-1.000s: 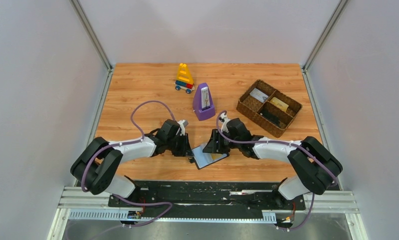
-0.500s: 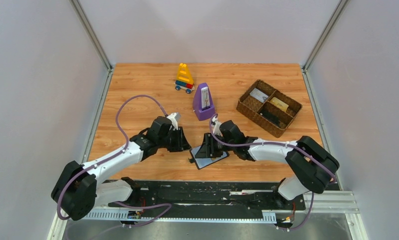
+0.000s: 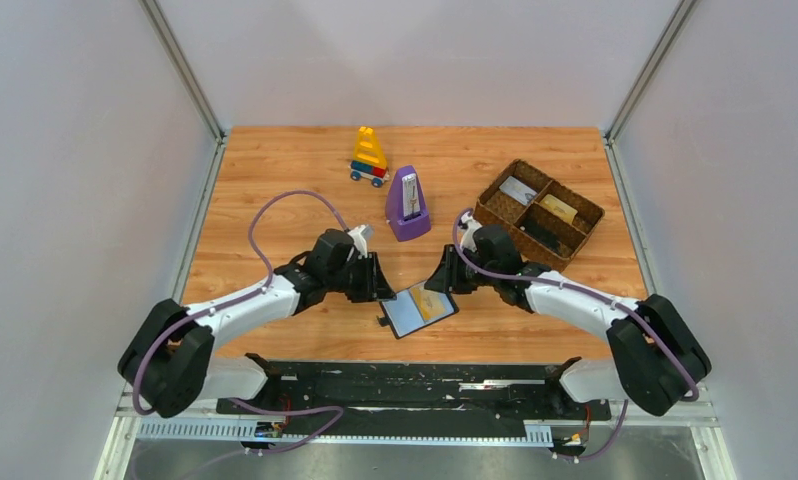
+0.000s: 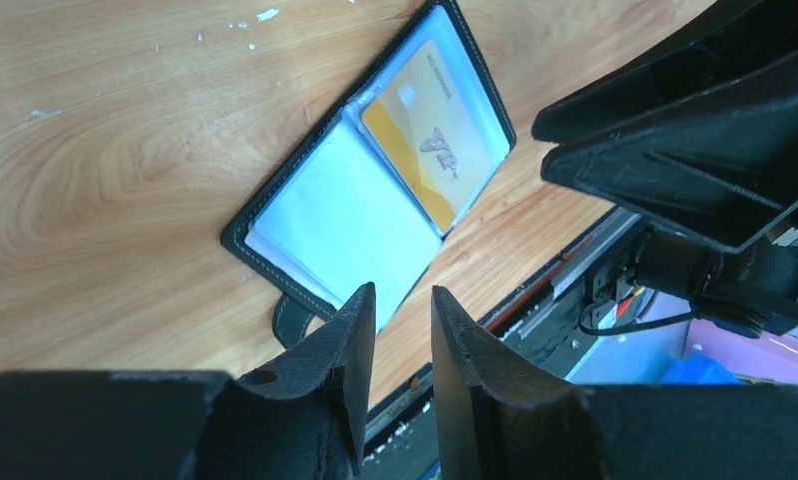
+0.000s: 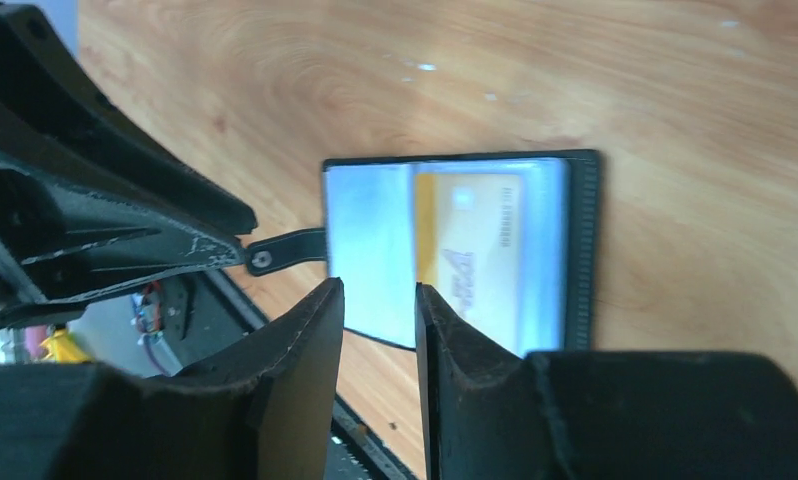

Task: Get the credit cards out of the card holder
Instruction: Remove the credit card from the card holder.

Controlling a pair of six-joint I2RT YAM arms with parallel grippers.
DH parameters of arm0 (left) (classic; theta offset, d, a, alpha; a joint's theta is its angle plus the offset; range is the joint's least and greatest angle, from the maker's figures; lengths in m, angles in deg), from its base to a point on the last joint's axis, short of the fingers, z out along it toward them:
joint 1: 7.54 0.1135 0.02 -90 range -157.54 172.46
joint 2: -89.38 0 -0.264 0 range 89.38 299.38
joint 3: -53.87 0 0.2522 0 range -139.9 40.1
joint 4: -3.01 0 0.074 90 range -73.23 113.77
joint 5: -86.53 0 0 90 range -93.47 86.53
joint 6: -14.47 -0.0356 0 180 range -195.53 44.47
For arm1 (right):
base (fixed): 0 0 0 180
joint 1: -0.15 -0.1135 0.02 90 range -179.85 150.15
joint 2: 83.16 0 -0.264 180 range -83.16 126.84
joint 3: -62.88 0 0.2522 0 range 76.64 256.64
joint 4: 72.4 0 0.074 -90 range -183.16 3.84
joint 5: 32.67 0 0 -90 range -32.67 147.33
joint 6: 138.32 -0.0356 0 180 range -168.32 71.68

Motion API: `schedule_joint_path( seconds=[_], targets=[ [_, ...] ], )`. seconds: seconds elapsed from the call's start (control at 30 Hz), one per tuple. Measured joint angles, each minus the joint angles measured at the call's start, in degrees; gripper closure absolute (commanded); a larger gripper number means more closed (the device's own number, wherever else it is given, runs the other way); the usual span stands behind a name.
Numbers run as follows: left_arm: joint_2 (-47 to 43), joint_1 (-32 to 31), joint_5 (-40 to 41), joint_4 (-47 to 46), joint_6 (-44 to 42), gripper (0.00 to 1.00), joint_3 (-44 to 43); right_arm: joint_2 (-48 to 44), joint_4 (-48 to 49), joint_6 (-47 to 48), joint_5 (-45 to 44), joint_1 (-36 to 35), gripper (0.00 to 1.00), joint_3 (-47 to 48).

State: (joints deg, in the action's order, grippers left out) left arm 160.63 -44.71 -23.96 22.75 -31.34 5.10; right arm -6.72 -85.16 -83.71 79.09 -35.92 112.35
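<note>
Wooden table [image 3: 275, 170], pale walls [image 3: 75, 200] — card holder [image 3: 407, 314] open (yellow credit card [image 3: 433, 303] inside); left gripper [image 4: 403, 295], right gripper [image 5: 380, 290] slightly parted, empty

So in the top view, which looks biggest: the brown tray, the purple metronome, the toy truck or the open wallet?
1. Brown tray, clearly biggest.
2. Open wallet and purple metronome: too alike to rank.
3. Toy truck, smallest.

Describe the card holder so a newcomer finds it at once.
On the wooden table, look near the front edge, between the left arm and right arm. The card holder lies open and flat there. Unlike the purple metronome and brown woven tray behind it, it is black-rimmed, with a yellow-orange card in one panel.
</note>
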Motion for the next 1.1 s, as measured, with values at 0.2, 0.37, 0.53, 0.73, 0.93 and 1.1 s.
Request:
schedule_joint_path(
  seconds=[0.2,0.37,0.53,0.73,0.93,1.1],
  targets=[
    [7.72,-0.37,-0.52,-5.81,1.7,0.65,0.0,3.98,-2.73,3.34,-0.35,5.27,0.64,0.04],
    [12.33,-0.48,-0.66,-11.17,2.71,0.63,0.0,8.13,-4.11,5.2,-0.44,6.54,0.65,1.03],
    [16.46,-0.63,-0.68,-16.31,3.74,0.63,0.0,11.69,-4.15,5.9,-0.22,6.54,0.7,2.6],
    [20.37,-0.61,-0.79,-20.0,4.83,0.64,-0.02,12.26,-4.02,5.86,-0.37,6.54,0.77,2.71],
    [22.1,-0.63,-1.11,-22.99,5.46,0.64,-0.33,12.63,-3.45,5.51,-0.66,6.6,0.83,2.54],
    [22.32,-0.63,-1.07,-23.87,5.62,0.63,-0.33,12.94,-1.9,5.07,-0.35,6.71,0.84,1.92]
  ],
)
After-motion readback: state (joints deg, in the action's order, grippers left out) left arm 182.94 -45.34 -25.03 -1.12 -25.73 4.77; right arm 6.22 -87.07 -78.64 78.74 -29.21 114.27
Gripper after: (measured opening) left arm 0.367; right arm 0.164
